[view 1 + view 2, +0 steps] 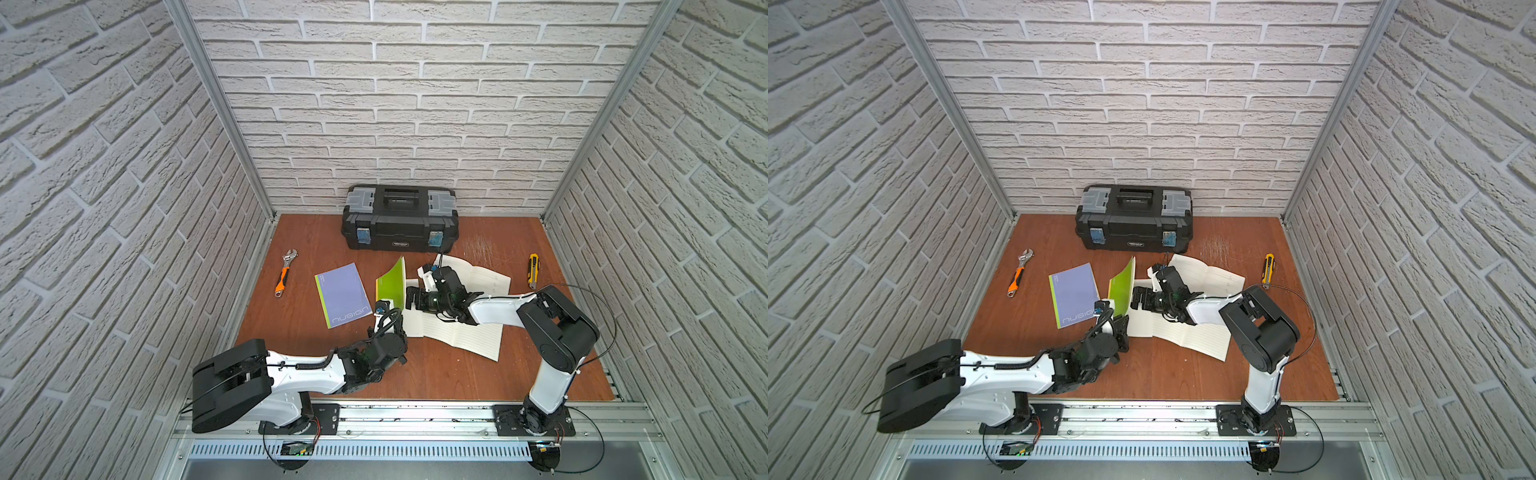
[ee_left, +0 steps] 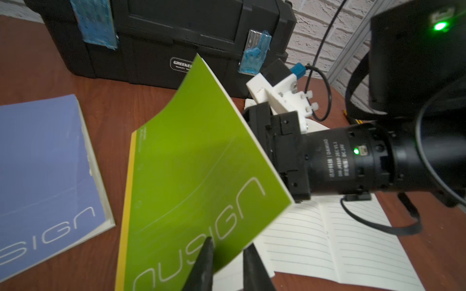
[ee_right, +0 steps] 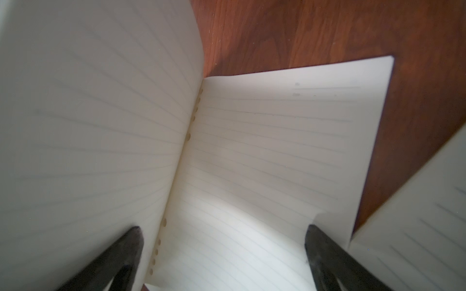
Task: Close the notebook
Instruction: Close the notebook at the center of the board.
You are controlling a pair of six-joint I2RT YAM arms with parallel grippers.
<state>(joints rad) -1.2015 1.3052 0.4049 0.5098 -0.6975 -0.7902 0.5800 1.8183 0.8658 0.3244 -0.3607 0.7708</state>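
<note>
green notebook (image 1: 392, 282) sits mid-table, half shut: front cover stands near upright and bowed, the page block under it lies flat on the wood table (image 1: 316, 232)

left gripper (image 2: 228, 244) is at the cover's near bottom corner. jaws are a narrow gap apart with the cover edge between the fingers (image 2: 204, 262). the gap looks wider than the cover, so it's not clamped

right gripper (image 1: 411, 297) is on the inner side of the raised cover, just beside it. can't tell if it touches. jaws are spread wide with nothing in them. its wrist view shows the lined pages and the punched spine between the fingers (image 3: 121, 257), one leaf rising and one flat

purple notebook (image 1: 343, 295) lies closed just left of the green one, apart from it

one more open lined notebook lies flat to the right, partly under the right arm

black toolbox (image 1: 399, 218) is shut against the back wall, behind the notebooks

orange-handled wrench (image 1: 284, 272) lies at far left, yellow utility knife (image 1: 533, 271) at far right, both well apart from the green notebook
</note>
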